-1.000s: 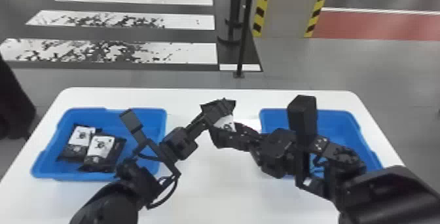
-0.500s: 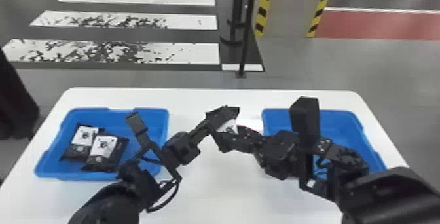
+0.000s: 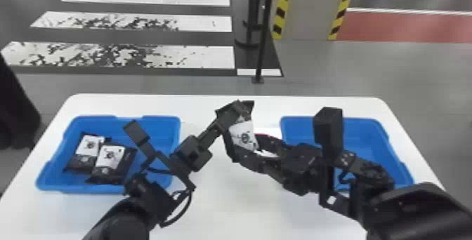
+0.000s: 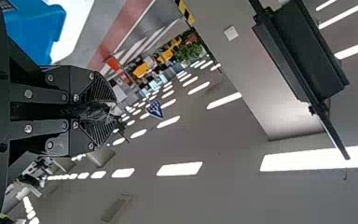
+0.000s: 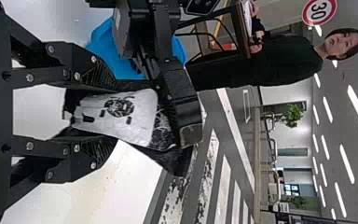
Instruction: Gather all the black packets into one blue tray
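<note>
I have a black packet's (image 3: 242,135) end pinched in my left pincer (image 4: 112,112), its body between my right pincer's (image 5: 114,113) spread fingers, which could snag and drop it if withdrawn crookedly.

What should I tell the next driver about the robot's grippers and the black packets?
Left gripper: shut on the far end of a flat, black plastic packet with a white label.
Right gripper: open, that packet between its fingers.
Done: two matching packets lie in the left rectangular blue tray.
To do: probably put the third there.
</note>
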`<move>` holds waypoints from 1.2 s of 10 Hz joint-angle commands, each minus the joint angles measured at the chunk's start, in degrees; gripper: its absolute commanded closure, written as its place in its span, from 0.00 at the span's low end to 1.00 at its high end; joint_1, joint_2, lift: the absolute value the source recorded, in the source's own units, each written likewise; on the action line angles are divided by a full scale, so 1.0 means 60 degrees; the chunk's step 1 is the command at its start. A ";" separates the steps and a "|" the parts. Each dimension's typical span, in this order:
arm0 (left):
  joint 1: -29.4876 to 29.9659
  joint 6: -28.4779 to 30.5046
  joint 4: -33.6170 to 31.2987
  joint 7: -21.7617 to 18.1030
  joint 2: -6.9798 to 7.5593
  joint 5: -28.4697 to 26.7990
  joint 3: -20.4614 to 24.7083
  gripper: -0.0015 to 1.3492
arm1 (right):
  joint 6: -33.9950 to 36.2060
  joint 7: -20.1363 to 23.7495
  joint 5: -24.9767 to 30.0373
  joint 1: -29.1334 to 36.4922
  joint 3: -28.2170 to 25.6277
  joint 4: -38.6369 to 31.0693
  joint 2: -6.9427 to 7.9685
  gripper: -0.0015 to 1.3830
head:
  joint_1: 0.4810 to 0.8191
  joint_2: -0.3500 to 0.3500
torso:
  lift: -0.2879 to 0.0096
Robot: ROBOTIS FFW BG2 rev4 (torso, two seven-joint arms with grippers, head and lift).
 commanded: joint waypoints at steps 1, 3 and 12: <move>0.0050 -0.0082 -0.0107 0.0003 0.0001 -0.0031 0.0090 0.90 | 0.0014 0.0000 -0.0080 0.0099 -0.0254 -0.0110 0.0045 0.11 | 0.63 0.42 | 0.60; 0.0237 -0.0152 -0.0130 -0.0085 0.0031 -0.0126 0.0490 0.90 | 0.0014 0.0000 0.0034 0.0357 -0.1092 -0.0251 0.0118 0.07 | 0.63 0.41 | 0.60; 0.2089 0.0012 -0.1185 -0.0334 0.0397 -0.2925 0.4413 0.90 | 0.0037 0.0015 0.0149 0.0942 -0.3244 -0.0508 0.0338 0.08 | 0.63 0.45 | 0.60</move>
